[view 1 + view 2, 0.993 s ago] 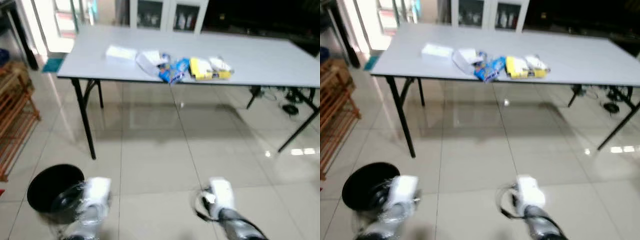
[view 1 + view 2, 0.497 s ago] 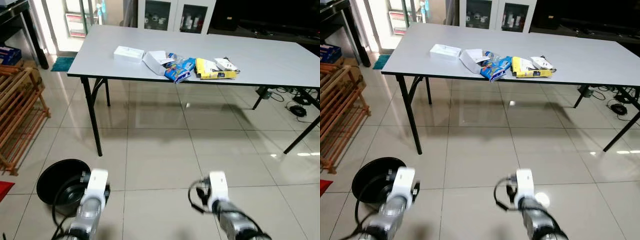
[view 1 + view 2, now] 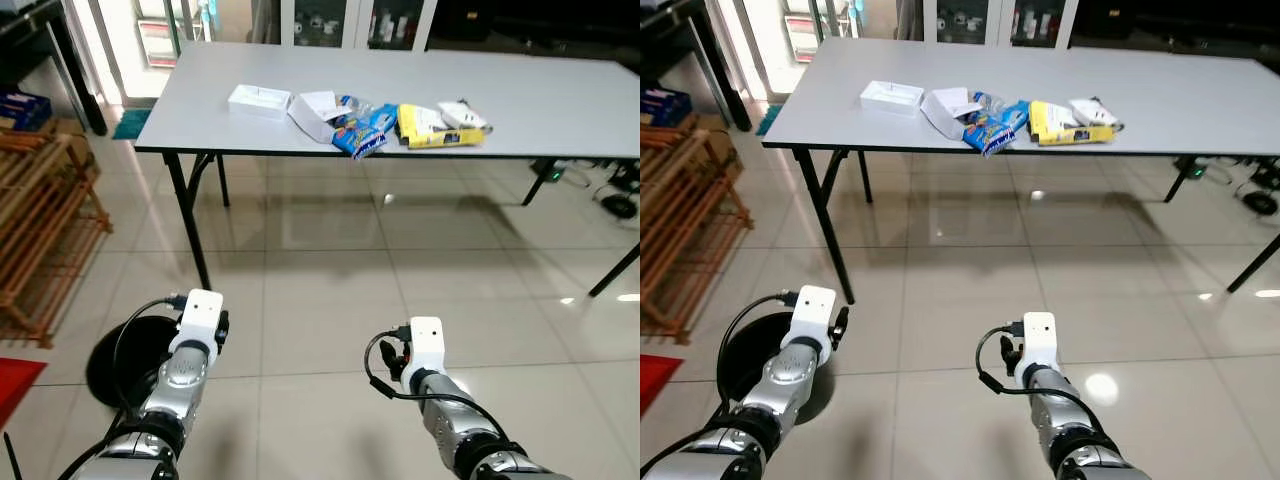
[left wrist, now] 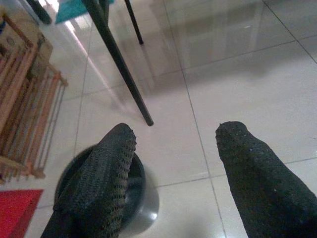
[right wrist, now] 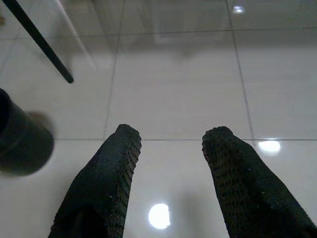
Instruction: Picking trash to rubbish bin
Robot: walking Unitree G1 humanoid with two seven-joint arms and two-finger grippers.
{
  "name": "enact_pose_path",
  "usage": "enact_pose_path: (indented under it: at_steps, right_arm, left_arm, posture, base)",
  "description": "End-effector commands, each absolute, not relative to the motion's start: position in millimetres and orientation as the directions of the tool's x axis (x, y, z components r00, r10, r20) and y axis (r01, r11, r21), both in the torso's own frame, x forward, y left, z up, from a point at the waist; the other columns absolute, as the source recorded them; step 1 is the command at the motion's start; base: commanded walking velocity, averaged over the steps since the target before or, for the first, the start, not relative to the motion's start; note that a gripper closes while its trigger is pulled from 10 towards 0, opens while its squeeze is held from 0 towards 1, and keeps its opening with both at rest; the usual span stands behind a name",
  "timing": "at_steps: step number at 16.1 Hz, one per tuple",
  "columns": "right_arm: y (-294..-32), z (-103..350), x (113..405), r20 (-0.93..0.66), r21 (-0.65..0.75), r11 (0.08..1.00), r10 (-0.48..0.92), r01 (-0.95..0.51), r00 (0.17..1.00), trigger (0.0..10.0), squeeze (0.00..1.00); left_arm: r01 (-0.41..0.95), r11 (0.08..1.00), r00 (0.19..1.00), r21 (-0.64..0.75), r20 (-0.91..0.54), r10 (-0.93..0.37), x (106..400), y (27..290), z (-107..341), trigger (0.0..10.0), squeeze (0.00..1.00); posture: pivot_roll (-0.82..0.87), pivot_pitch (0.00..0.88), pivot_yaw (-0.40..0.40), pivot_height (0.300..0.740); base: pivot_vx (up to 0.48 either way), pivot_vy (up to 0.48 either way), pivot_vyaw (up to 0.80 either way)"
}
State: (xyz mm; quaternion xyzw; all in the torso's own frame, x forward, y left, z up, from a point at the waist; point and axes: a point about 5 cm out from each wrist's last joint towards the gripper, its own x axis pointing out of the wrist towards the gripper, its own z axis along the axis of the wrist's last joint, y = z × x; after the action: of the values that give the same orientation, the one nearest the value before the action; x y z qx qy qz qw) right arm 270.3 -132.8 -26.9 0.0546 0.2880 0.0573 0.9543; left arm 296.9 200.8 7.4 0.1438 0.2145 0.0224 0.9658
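A long grey folding table (image 3: 560, 100) with black legs is seen across the upper part of the frame. Near its front edge, left of centre, the trash is gathered: a flat white box (image 3: 259, 99), an open white carton (image 3: 316, 113), a blue snack packet (image 3: 363, 130), a yellow packet (image 3: 428, 128) and a small white wrapper (image 3: 462, 113). A round black rubbish bin (image 3: 745, 350) stands on the glossy tiled floor at lower left, beside a wooden rack (image 3: 40, 230). The left claw (image 4: 176, 134) is spread and empty above the bin; the right claw (image 5: 171, 136) is likewise spread over bare tiles
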Motion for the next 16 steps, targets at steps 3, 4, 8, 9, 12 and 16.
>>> enact_pose_path:
  at_steps: [3, 4, 8, 9, 12, 16]
  right_arm:
    - [-135, -16, 281, -0.488, 0.145, 0.989, 0.108, -0.042, 0.866, 10.0, 0.00]
    - [-134, -7, 290, -0.447, 0.131, 0.990, 0.111, -0.058, 0.888, 10.0, 0.00]
    - [-132, 29, 319, -0.300, 0.115, 0.989, 0.119, -0.088, 0.946, 10.0, 0.00]
    - [-128, 42, 328, -0.247, 0.096, 0.988, 0.139, -0.118, 0.959, 10.0, 0.00]
    - [-129, 85, 349, -0.053, 0.092, 0.992, 0.096, -0.091, 0.994, 10.0, 0.00]
    - [-129, 131, 358, 0.131, 0.111, 0.992, 0.051, -0.066, 0.990, 10.0, 0.00]
  left_arm:
    - [0.063, 0.952, 0.927, 0.300, -0.370, 0.056, 307, 193, 18, 10.0, 0.00]
    - [0.057, 0.952, 0.940, 0.300, -0.338, 0.051, 313, 189, 25, 10.0, 0.00]
    - [0.018, 0.957, 0.969, 0.291, -0.240, 0.055, 326, 177, 44, 10.0, 0.00]
    - [-0.023, 0.965, 0.975, 0.263, -0.208, 0.080, 330, 177, 50, 10.0, 0.00]
    - [-0.038, 0.975, 0.994, 0.218, -0.093, 0.059, 342, 170, 75, 10.0, 0.00]
    - [0.013, 0.990, 0.990, 0.137, 0.136, -0.032, 353, 145, 120, 10.0, 0.00]
  posture:
    - [0.04, 0.000, -0.001, 0.740]
    - [0.03, 0.000, -0.001, 0.740]
    - [0.03, 0.000, -0.037, 0.740]
    - [0.03, 0.000, -0.049, 0.740]
    - [0.02, 0.000, -0.072, 0.740]
    - [0.01, 0.000, -0.089, 0.740]
  base:
    - [0.000, 0.000, 0.00]
    - [0.000, 0.000, 0.00]
    - [0.000, 0.000, 0.00]
    - [0.000, 0.000, 0.00]
    - [0.000, 0.000, 0.00]
    - [0.000, 0.000, 0.00]
